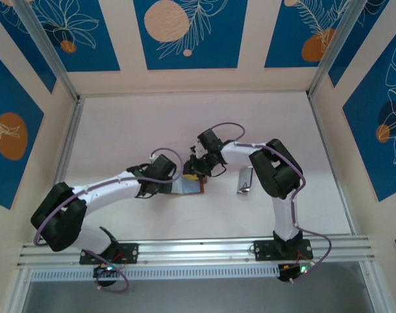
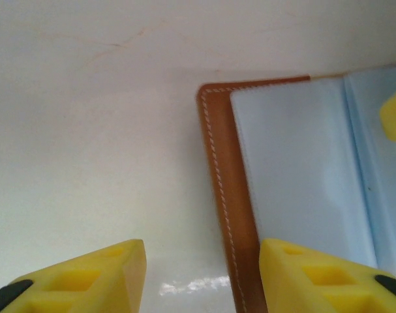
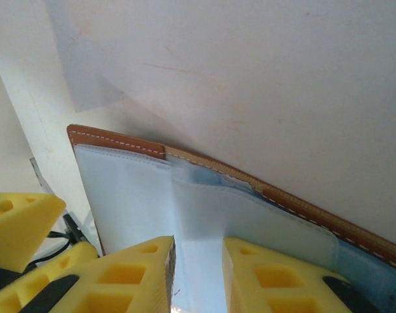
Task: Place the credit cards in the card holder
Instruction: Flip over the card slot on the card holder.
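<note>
The brown card holder (image 1: 188, 187) lies open on the table, its bluish-grey inner pockets (image 2: 295, 169) facing up. My left gripper (image 2: 203, 261) is open and straddles its stitched left edge, with one finger over the pocket and the other over bare table. My right gripper (image 3: 199, 261) hangs over the holder's (image 3: 119, 189) middle. It is closing on a pale credit card (image 3: 199, 222) whose far end lies under the pocket's edge. More silver credit cards (image 1: 244, 180) rest on the table to the right of the holder.
The two grippers (image 1: 184, 176) work close together over the holder. A left finger (image 3: 21, 222) shows beside my right one, and a right fingertip (image 2: 395, 114) shows at the holder's far side. White walls and metal rails (image 1: 184, 251) bound the table.
</note>
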You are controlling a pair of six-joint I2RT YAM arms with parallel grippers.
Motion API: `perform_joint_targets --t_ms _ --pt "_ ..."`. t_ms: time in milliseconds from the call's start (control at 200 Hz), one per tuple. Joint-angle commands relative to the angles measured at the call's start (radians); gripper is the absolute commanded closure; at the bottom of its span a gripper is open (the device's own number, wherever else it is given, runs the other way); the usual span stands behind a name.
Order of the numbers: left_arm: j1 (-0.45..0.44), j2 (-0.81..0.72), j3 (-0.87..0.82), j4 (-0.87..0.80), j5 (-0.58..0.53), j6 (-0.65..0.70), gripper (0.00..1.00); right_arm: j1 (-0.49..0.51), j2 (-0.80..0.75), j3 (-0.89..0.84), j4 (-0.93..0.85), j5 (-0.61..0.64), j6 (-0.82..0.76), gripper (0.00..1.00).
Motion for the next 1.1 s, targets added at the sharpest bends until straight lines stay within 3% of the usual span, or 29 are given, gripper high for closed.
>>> perform_joint_targets --t_ms 0,140,340,480,705,1095 --pt "0.042 -0.042 0.003 -0.005 0.092 0.033 0.52 0.008 0.046 -0.038 -0.172 0.160 -0.018 0.73" --pt "0.041 -0.098 0.078 -0.051 0.144 0.061 0.56 0.022 0.033 -0.028 -0.196 0.192 -0.026 0.74" --pt "0.016 -0.010 0.173 -0.039 0.269 0.057 0.78 0.028 0.027 -0.025 -0.198 0.200 -0.021 0.78" --pt "0.022 0.078 0.182 -0.011 0.281 0.041 0.89 0.028 0.008 -0.027 -0.214 0.220 -0.024 0.79" --pt "0.026 0.181 0.159 0.045 0.308 0.067 0.93 0.026 -0.015 -0.031 -0.266 0.291 -0.050 0.80" --pt "0.025 0.213 0.048 0.067 0.237 0.081 0.93 0.022 -0.039 -0.013 -0.316 0.353 -0.100 0.80"
